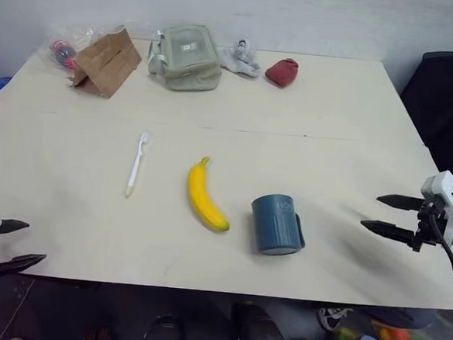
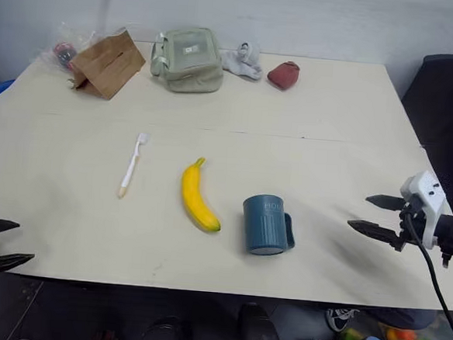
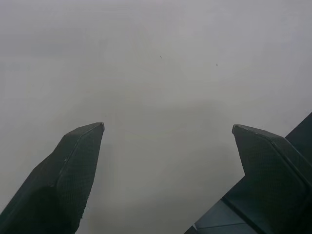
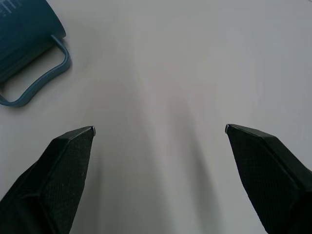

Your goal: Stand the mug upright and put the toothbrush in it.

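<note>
The dark teal mug [image 1: 275,224] sits near the table's front, right of centre. It seems to lie on its side with its closed base toward me and its handle [image 4: 39,78] toward my right side; no inside shows. The white toothbrush [image 1: 137,164] lies flat left of centre, bristle end away from me. My right gripper [image 1: 379,213] hovers open over the table to the right of the mug, pointing toward it, nothing between its fingers. My left gripper [image 1: 15,242] is open at the table's front left corner, far from the toothbrush, with bare tabletop between its fingers [image 3: 78,161].
A yellow banana [image 1: 204,196] lies between toothbrush and mug. Along the far edge of the table [image 1: 353,132] stand a brown paper bag [image 1: 106,60], a pale green pouch [image 1: 185,56], a grey cloth [image 1: 240,58] and a red pouch [image 1: 282,71]. A black chair [image 1: 449,100] is at the right.
</note>
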Controlling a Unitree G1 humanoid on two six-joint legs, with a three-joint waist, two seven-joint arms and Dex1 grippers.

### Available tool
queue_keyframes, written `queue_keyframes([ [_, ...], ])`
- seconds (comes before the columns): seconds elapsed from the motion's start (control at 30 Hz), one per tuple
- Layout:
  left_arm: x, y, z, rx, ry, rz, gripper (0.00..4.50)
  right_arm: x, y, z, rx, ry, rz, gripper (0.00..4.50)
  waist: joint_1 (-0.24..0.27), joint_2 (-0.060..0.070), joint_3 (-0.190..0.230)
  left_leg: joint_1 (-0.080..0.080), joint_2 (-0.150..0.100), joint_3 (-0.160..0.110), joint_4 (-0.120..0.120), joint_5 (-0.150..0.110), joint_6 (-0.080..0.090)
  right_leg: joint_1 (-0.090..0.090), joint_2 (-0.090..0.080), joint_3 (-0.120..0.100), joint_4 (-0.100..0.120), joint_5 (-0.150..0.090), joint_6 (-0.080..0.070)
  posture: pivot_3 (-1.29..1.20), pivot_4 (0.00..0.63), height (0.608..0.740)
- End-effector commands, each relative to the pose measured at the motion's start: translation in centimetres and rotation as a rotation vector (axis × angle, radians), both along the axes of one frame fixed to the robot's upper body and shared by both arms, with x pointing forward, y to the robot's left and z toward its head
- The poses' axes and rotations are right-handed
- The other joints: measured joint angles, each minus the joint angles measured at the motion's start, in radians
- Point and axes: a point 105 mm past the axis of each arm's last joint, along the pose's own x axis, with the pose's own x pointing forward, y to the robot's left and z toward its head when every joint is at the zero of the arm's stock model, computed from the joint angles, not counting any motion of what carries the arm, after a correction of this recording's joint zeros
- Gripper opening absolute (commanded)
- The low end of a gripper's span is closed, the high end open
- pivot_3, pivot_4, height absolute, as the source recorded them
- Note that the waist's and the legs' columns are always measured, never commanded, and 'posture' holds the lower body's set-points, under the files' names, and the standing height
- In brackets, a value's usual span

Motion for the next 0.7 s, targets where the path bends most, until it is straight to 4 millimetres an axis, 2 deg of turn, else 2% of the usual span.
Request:
queue_keyframes([
  [0.03, 0.3, -0.6, 0.9, 0.014, -0.017, -0.036, 4.5, -0.2, -0.1, 1.1, 0.004, -0.04, 0.002, 4.46, 0.0, 0.0, 0.0, 0.0, 0.0, 0.0, 0.0, 0.0, 0.0, 0.0, 0.0, 0.0, 0.0, 0.0, 0.0, 0.0, 0.15, 0.74],
  [0.47, 1.1, -0.4, 0.7, 0.023, -0.05, 0.016, 4.5, -0.4, -0.3, 1.1, 0.015, -0.018, -0.01, 4.46, 0.0, 0.0, 0.0, 0.001, 0.0, 0.001, 0.0, 0.0, 0.0, 0.0, 0.0, 0.001, 0.0, 0.0, 0.0, 0.0, 0.15, 0.74],
  [0.7, 1.3, -1.4, 0.9, 0.004, -0.061, -0.022, 4.5, -1.4, 0.1, 0.7, 0.059, 0.06, 0.0, 4.46, 0.001, 0.0, 0.0, 0.001, 0.0, 0.001, 0.0, 0.0, 0.0, 0.0, 0.0, 0.002, 0.0, 0.0, 0.0, 0.0, 0.15, 0.74],
])
